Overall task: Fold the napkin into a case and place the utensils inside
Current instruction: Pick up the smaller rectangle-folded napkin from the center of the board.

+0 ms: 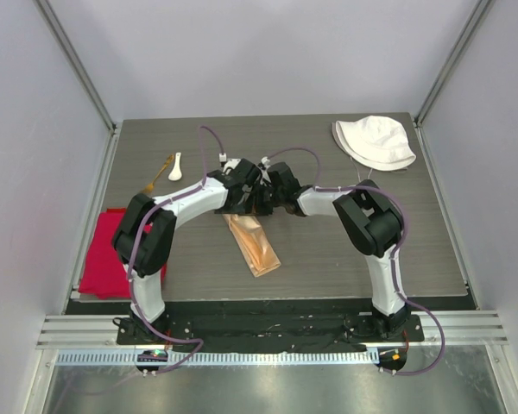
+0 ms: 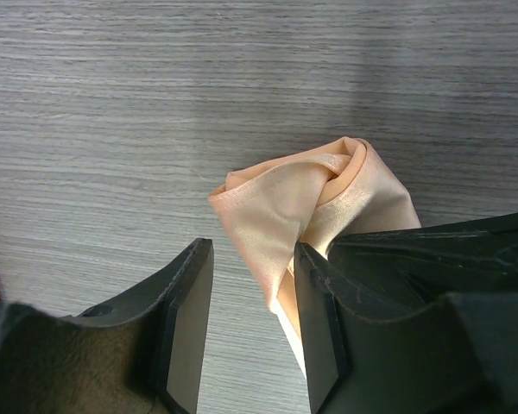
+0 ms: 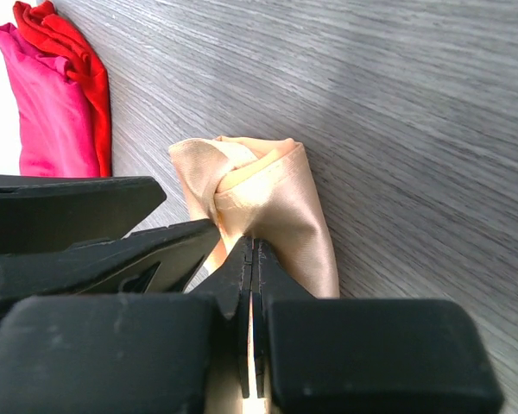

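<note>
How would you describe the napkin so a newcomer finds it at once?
Look at the grey table, near its middle. There lies the napkin, a narrow folded strip running towards the near edge. Its shiny peach-orange colour sets it apart from the red cloth at the left edge and the white hat at the far right corner.

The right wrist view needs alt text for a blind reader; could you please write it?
The right gripper is shut on the bunched end of the peach napkin, which rests on a grey wood-grain table. A red cloth lies at the upper left.
</note>
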`<state>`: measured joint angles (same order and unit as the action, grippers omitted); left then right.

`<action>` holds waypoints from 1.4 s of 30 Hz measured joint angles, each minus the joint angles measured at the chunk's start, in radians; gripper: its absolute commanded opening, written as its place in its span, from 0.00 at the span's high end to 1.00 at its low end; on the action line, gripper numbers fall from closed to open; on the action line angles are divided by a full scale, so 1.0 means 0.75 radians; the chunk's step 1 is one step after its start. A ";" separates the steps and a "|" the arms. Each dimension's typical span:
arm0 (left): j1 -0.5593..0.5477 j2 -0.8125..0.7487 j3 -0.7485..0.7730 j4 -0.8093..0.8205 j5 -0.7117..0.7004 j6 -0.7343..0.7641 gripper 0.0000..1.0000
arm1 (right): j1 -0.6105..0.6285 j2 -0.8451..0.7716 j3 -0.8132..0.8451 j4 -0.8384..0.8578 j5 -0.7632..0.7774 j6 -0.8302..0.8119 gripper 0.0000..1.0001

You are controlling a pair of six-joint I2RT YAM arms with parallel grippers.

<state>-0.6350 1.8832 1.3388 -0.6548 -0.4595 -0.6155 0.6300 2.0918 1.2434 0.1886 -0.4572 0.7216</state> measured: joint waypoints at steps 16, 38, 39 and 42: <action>0.000 0.044 0.006 0.013 -0.001 0.021 1.00 | 0.027 0.084 0.031 0.071 -0.044 0.066 0.99; 0.070 -0.026 -0.073 0.087 0.055 0.045 1.00 | 0.028 0.282 0.129 0.394 -0.122 0.302 0.99; 0.070 -0.033 -0.073 0.089 0.055 0.045 1.00 | 0.025 0.275 0.129 0.378 -0.123 0.291 0.99; 0.070 -0.041 -0.073 0.090 0.063 0.043 1.00 | 0.012 0.206 0.098 0.284 -0.117 0.245 0.98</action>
<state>-0.5823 1.8523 1.2842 -0.5873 -0.4122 -0.5831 0.6388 2.2463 1.3170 0.4019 -0.5449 0.9054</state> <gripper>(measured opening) 0.011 0.017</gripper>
